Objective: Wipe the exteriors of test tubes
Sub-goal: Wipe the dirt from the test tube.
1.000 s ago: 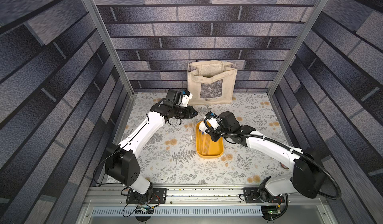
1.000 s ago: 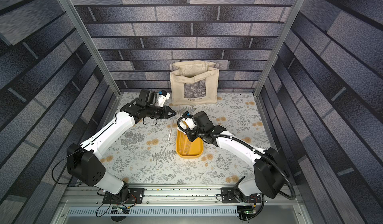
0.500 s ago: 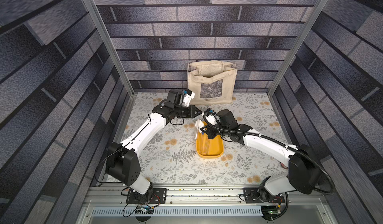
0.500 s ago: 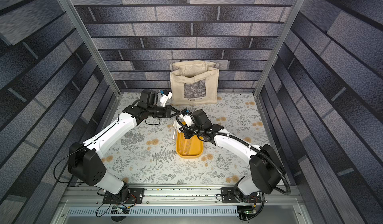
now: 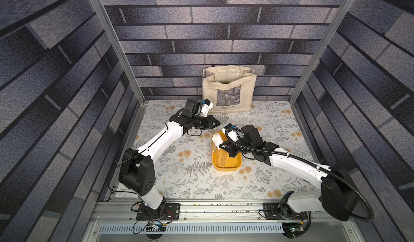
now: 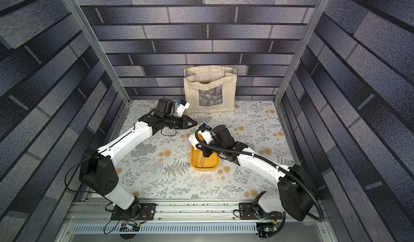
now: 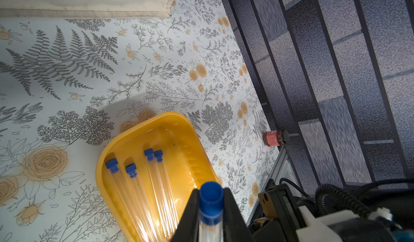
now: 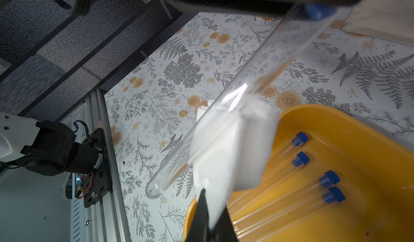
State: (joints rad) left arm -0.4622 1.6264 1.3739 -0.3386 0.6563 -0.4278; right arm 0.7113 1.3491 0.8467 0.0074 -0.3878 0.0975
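L pincer [image 7: 210, 199] pinching tube [image 8: 233, 102] by cap; R pincer [image 8: 212, 207] pinching cloth [image 8: 242, 153]. Tube's long axis slanting from L pincer across cloth, apparently touching mid-shaft.

both top views look down from high above the front rail [image 5: 212, 209] toward the back wall [image 5: 212, 39], far enough to hold the whole floral table [image 5: 183, 185] and the canvas bag [image 5: 228, 88]. the left wrist camera sits close behind the left gripper [image 7: 210, 193], facing the right side wall [image 7: 336, 73]. the right wrist camera sits close behind the right gripper [image 8: 212, 207], facing the left side wall. both wrist views share the yellow tray [image 7: 192, 153] with four test tubes [image 7: 131, 169].
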